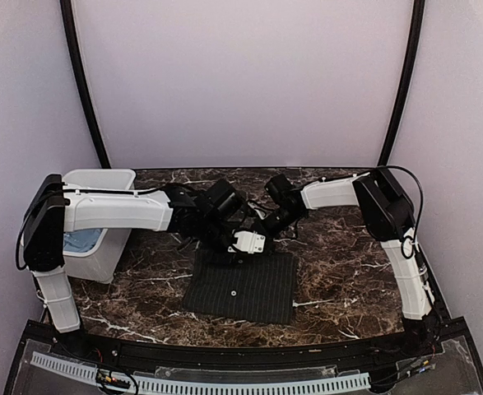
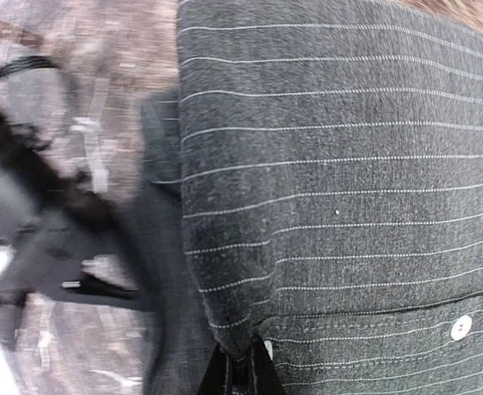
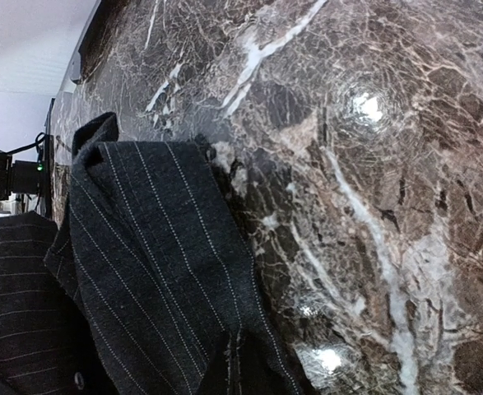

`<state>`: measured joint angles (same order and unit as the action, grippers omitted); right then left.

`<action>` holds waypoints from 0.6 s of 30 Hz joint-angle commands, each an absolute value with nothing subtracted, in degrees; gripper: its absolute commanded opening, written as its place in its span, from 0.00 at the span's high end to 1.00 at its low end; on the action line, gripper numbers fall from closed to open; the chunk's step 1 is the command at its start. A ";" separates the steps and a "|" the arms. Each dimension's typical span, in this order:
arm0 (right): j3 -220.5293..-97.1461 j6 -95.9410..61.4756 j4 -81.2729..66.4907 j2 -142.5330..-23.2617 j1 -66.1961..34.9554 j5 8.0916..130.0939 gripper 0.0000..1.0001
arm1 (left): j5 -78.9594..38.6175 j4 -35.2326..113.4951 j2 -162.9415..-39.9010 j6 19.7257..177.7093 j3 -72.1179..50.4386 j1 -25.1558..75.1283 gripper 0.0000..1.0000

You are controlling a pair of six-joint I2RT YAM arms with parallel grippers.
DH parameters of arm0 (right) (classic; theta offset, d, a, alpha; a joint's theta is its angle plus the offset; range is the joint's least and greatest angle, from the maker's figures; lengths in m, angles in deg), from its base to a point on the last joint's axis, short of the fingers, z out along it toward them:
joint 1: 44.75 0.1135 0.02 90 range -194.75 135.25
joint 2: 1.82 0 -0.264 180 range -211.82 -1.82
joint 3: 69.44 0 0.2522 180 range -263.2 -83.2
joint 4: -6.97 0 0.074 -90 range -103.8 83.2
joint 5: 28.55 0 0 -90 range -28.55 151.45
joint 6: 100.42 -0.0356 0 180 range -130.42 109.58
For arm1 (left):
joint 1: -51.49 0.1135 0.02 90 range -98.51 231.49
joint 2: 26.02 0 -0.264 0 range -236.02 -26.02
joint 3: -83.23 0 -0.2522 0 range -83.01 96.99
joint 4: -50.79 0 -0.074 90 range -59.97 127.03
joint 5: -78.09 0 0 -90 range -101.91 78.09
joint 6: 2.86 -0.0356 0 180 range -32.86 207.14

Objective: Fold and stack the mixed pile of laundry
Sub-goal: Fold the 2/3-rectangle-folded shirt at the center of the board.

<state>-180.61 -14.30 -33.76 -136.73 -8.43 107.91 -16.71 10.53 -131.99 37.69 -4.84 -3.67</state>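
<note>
The black pinstriped shirt [image 1: 241, 286] lies as a folded rectangle on the marble table [image 1: 348, 263], and its far edge is lifted. My left gripper [image 1: 225, 239] is shut on that far edge; in the left wrist view the fingertips [image 2: 225, 374] pinch a fold of striped cloth [image 2: 340, 164] near a white button [image 2: 461, 327]. My right gripper [image 1: 276, 224] is shut on another part of the far edge, and in the right wrist view the cloth [image 3: 150, 271] hangs from the jaws over the table. The light blue T-shirt [image 1: 81, 240] lies in the white bin.
The white plastic bin [image 1: 101, 179] stands at the left, beside my left arm. The dark marble top [image 3: 373, 164] extends to the right of the shirt. Walls enclose the back and sides.
</note>
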 commanded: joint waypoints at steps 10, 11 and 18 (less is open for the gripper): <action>-180.37 -12.99 -35.68 -137.01 -7.75 107.83 1.00 | -15.07 15.07 -138.02 29.31 3.27 1.98 0.99; -180.53 -12.97 -35.68 -136.96 -7.75 107.79 1.00 | -14.88 15.37 -138.31 28.98 3.33 2.22 0.99; -181.28 -12.87 -36.47 -135.60 -7.83 106.45 1.00 | -13.66 20.38 -139.13 26.13 0.20 3.06 0.97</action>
<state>-180.63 -13.69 -33.89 -136.73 -8.39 108.13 -15.22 15.36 -139.79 29.40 2.13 2.38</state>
